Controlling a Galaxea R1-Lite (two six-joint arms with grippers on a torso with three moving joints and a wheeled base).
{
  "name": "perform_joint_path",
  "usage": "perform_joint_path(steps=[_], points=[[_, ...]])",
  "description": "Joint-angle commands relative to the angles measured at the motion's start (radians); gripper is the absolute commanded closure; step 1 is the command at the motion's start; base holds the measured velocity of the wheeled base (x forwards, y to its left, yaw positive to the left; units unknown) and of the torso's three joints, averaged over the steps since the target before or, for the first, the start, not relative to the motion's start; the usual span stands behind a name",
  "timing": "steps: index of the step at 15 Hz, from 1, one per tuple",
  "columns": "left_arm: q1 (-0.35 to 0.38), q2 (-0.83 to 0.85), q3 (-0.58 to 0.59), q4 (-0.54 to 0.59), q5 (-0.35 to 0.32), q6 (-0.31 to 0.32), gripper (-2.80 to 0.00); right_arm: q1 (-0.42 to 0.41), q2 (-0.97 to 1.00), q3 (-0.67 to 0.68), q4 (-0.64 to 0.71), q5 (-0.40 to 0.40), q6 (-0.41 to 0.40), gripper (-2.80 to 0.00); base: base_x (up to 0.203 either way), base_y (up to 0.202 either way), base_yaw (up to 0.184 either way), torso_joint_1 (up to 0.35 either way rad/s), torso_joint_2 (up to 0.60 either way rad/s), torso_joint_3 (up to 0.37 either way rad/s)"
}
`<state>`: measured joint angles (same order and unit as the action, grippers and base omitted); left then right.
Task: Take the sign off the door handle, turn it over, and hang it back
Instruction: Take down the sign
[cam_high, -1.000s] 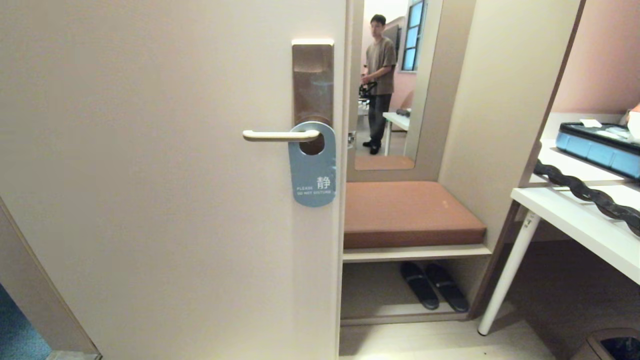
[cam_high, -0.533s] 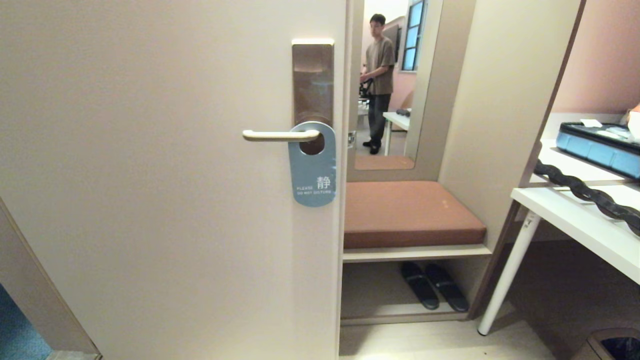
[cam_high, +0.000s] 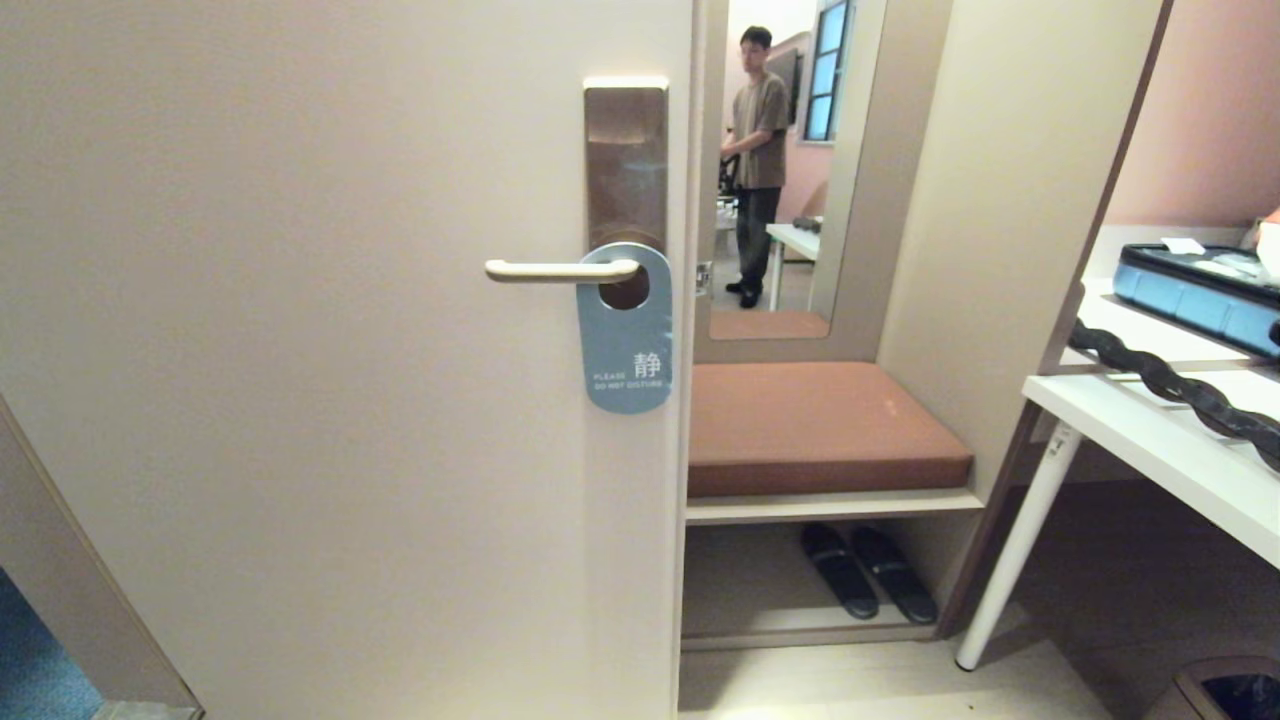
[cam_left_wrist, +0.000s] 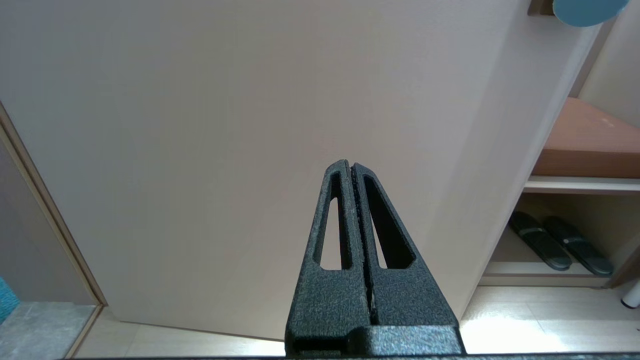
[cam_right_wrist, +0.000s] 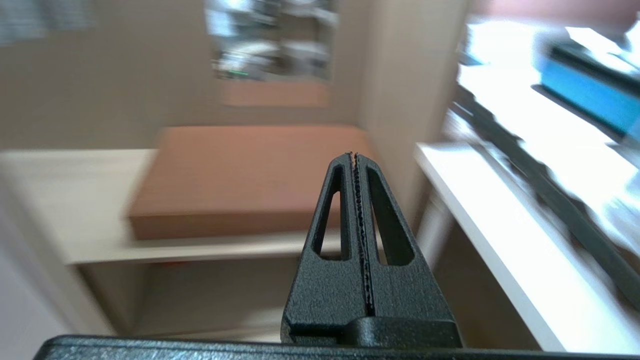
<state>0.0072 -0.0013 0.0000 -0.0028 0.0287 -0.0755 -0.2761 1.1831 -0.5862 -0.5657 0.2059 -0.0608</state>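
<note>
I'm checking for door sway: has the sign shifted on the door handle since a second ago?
No. The sign hangs where it did, against the door handle and its metal plate.

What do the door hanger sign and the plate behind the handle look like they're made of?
The sign: probably matte card or thin plastic, since it hangs flat with clean-cut edges and no glare. The plate: likely brushed bronze-toned metal, given its soft streaky reflections.

Hotel room entry: do-not-disturb sign (cam_high: 626, 340) on door handle (cam_high: 560, 270), cushioned bench (cam_high: 820, 425), slippers (cam_high: 865, 583) beneath, wall mirror (cam_high: 775, 170).
</note>
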Motion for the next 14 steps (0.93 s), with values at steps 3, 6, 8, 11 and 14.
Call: perform_joint_path(steps=[3, 6, 8, 11, 14], points=[[0.0, 0.001, 0.0, 0.0, 0.0, -0.001, 0.0, -0.013, 0.142, -0.023, -0.045, 0.249, -0.054, 0.0, 0.0, 0.0, 0.0, 0.0, 0.0, 0.0], [0.0, 0.001, 0.0, 0.0, 0.0, -0.001, 0.0, 0.038, 0.194, -0.025, -0.046, 0.447, -0.069, 0.0, 0.0, 0.0, 0.0, 0.0, 0.0, 0.0], [0.0, 0.001, 0.0, 0.0, 0.0, -0.001, 0.0, 0.107, 0.231, -0.029, -0.046, 0.508, -0.071, 0.0, 0.0, 0.0, 0.0, 0.0, 0.0, 0.0], [0.0, 0.001, 0.0, 0.0, 0.0, -0.001, 0.0, 0.231, 0.319, -0.07, -0.064, 0.524, -0.07, 0.0, 0.0, 0.0, 0.0, 0.0, 0.0, 0.0], [0.0, 0.001, 0.0, 0.0, 0.0, -0.001, 0.0, 0.296, 0.454, -0.123, -0.213, 0.527, -0.068, 0.0, 0.0, 0.0, 0.0, 0.0, 0.0, 0.0]])
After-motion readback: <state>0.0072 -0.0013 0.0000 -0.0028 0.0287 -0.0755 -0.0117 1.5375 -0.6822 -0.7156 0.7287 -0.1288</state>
